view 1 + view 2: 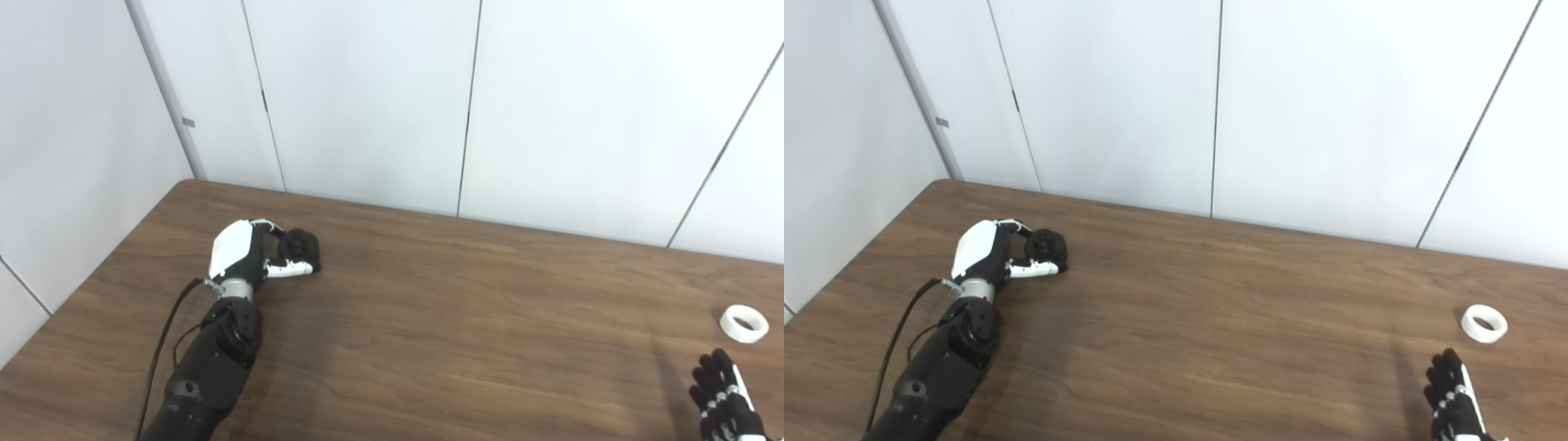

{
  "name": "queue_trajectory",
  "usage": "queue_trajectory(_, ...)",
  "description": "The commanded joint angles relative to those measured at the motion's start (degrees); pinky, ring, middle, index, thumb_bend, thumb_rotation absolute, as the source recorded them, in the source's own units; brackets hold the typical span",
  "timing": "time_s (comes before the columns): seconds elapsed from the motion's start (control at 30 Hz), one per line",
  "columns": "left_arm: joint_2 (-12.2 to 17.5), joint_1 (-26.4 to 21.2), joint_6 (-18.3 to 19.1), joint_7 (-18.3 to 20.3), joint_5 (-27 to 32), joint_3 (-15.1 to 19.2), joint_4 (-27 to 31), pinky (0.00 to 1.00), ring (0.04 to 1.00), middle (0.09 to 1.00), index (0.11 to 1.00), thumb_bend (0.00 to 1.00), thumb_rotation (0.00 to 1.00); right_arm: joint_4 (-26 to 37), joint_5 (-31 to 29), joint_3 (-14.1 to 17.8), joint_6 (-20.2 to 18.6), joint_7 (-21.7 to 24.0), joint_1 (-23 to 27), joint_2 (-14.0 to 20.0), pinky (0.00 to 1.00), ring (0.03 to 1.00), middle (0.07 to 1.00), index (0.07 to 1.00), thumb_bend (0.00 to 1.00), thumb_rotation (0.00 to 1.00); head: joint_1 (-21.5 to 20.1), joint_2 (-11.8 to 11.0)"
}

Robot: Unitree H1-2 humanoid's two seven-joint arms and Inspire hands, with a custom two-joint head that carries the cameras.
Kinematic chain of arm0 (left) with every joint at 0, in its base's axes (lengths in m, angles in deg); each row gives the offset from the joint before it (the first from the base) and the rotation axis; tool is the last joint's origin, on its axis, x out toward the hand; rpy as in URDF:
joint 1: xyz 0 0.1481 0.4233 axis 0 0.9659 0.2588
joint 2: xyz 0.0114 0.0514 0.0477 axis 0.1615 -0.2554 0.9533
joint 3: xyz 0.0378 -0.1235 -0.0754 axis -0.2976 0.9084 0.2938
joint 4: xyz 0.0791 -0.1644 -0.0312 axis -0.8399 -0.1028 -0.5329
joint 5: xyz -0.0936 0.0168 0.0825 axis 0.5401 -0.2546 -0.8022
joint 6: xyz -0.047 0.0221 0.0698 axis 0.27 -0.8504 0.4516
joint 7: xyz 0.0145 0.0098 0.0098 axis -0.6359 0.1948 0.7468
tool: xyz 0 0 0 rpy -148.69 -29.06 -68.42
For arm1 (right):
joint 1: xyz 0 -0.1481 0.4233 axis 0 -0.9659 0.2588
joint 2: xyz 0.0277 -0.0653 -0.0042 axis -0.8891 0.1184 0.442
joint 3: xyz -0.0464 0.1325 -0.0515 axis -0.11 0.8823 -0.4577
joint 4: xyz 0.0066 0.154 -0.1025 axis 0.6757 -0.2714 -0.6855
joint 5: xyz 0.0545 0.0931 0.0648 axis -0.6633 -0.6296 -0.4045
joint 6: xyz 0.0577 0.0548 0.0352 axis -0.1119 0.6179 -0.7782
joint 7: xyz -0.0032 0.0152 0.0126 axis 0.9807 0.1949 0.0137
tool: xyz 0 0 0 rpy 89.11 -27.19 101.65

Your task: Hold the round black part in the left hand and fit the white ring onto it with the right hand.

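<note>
Left eye view: left hand (245,254) curls round the round black part (299,246); right hand (726,395), fingers spread, empty, sits just short of the small white plastic ring (743,323) — light, stiff, likely best pinched across its rim.

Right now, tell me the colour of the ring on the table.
White ring, clearest in the right eye view.

Table (429,318) dark brown wood grain; round black part (299,245) toward left edge; white ring (743,323) by right edge; left hand (245,252) white-backed, black beneath; right hand (726,395) black, white accents; wall panels (367,92) white
</note>
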Motion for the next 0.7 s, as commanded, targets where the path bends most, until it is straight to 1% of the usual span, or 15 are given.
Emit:
queue_trajectory(0.0, 0.6, -3.3, -2.8, -3.4, 0.8, 1.0, 0.0, 1.00, 0.918, 0.811, 0.488, 0.52, 0.05, -0.4, 0.1, -0.2, 0.8, -0.1, -4.5, 0.4, 1.00, 0.995, 0.993, 0.999, 0.58, 0.99, 0.1, 0.0)
queue_trajectory(0.07, 0.5, -3.6, -3.2, -3.9, 1.1, 0.9, -0.4, 1.00, 0.909, 0.800, 0.487, 0.52, 0.04, -0.3, 0.1, -0.2, 0.3, -0.3, -4.5, 0.3, 1.00, 0.994, 0.992, 1.000, 0.58, 0.99, -0.1, 0.0)
queue_trajectory(0.23, 0.4, -3.8, -4.0, -4.0, 1.8, 0.7, -0.7, 1.00, 0.901, 0.793, 0.486, 0.52, 0.04, -0.6, -0.3, -0.1, 0.3, -0.2, -4.5, 0.1, 1.00, 1.000, 0.997, 1.000, 0.63, 0.97, -0.4, 0.3)
queue_trajectory(0.3, 0.5, -3.7, -3.5, -3.6, 1.6, 0.4, -0.1, 1.00, 0.900, 0.795, 0.486, 0.52, 0.04, -0.8, -0.3, -0.2, 0.3, -0.2, -4.4, 0.1, 1.00, 1.000, 0.995, 1.000, 0.64, 0.97, -0.6, 0.4)
queue_trajectory(0.4, 0.9, -3.5, -3.7, -3.3, 1.3, 0.0, 0.5, 1.00, 0.900, 0.794, 0.486, 0.52, 0.04, -0.8, -0.2, -0.4, 0.3, -0.1, -4.4, 0.0, 1.00, 1.000, 0.997, 1.000, 0.64, 0.97, -1.1, 0.6)
queue_trajectory(0.47, 1.2, -3.1, -3.8, -2.5, 1.4, -0.3, 1.3, 1.00, 0.901, 0.797, 0.486, 0.52, 0.04, -1.0, -0.3, -0.7, 0.9, 0.1, -4.3, 0.0, 1.00, 0.998, 0.992, 1.000, 0.62, 0.97, -1.4, 0.7)
queue_trajectory(0.57, 1.8, -2.0, -3.7, -1.6, 0.7, -1.0, 3.9, 1.00, 0.908, 0.799, 0.486, 0.52, 0.04, -1.2, 0.0, -0.9, 1.1, 0.0, -4.0, -0.2, 1.00, 0.988, 0.980, 0.992, 0.61, 0.96, -2.2, 0.9)
queue_trajectory(0.67, 2.2, -0.1, -2.6, 0.2, -0.3, -2.1, 9.0, 1.00, 0.921, 0.799, 0.486, 0.52, 0.04, -1.3, 0.7, -1.2, 1.3, -0.1, -3.7, -0.3, 1.00, 0.983, 0.980, 0.992, 0.61, 0.96, -2.9, 1.2)
